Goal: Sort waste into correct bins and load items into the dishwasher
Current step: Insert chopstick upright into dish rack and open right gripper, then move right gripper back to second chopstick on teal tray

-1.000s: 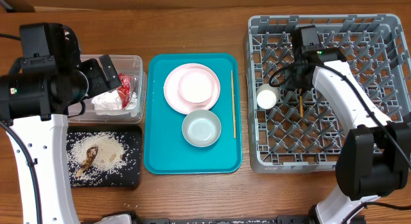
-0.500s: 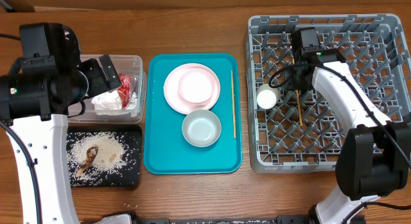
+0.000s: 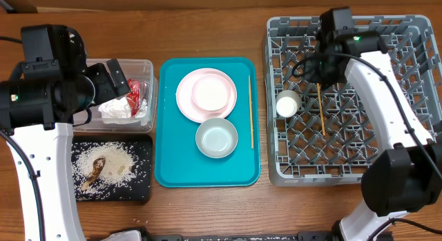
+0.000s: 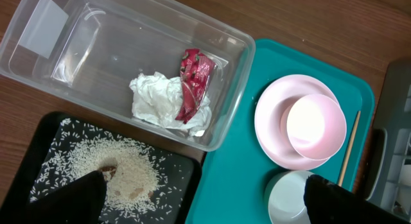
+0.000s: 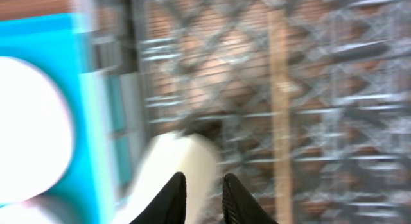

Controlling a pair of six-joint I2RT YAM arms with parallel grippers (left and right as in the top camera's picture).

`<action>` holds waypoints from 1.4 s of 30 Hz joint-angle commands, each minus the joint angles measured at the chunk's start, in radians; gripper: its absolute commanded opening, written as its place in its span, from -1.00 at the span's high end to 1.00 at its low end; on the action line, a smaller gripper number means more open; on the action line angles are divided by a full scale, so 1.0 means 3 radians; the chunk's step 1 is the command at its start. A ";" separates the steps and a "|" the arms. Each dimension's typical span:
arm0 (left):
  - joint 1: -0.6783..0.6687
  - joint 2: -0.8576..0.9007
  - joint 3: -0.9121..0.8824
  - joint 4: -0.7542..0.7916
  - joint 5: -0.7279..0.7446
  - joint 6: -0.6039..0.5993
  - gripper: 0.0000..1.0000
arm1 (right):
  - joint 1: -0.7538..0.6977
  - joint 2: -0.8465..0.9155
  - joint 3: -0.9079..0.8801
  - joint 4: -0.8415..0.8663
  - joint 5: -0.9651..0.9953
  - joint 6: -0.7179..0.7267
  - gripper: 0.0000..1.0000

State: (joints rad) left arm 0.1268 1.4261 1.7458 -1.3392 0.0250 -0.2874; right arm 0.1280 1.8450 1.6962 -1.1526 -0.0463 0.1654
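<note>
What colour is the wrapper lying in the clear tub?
Red and shiny; the wrapper shows best in the left wrist view.

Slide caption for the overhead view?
Cup and one chopstick in the rack; plate, pink bowl, grey-green bowl and other chopstick on the teal tray.

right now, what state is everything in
clear tub, holds crumpled napkin and red wrapper
black tray, holds rice and scraps
pink plate, on teal tray, pink bowl upright on it
grey-green bowl, upright, empty, on teal tray
white cup, in dish rack
one chopstick, lying flat in dish rack
other chopstick, lying on teal tray
left gripper, wide open, empty
right gripper, slightly open, empty
</note>
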 commanded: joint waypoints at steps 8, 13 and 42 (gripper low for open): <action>0.0013 0.0018 0.0034 0.0003 -0.0023 0.0010 -1.00 | 0.0329 -0.0071 0.0066 0.0048 -0.1208 0.0490 0.55; 0.0013 0.0018 0.0034 0.0003 -0.0023 0.0010 -1.00 | 0.0698 -0.0067 0.0065 0.0186 -0.0679 0.0858 0.54; 0.0013 0.0018 0.0034 0.0004 -0.0023 0.0010 -1.00 | 0.1602 0.0351 -0.0423 0.0674 0.0783 0.1528 0.89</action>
State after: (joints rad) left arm 0.1268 1.4273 1.7458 -1.3392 0.0250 -0.2874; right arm 0.6086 1.9141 1.5761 -0.9581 0.1665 0.6277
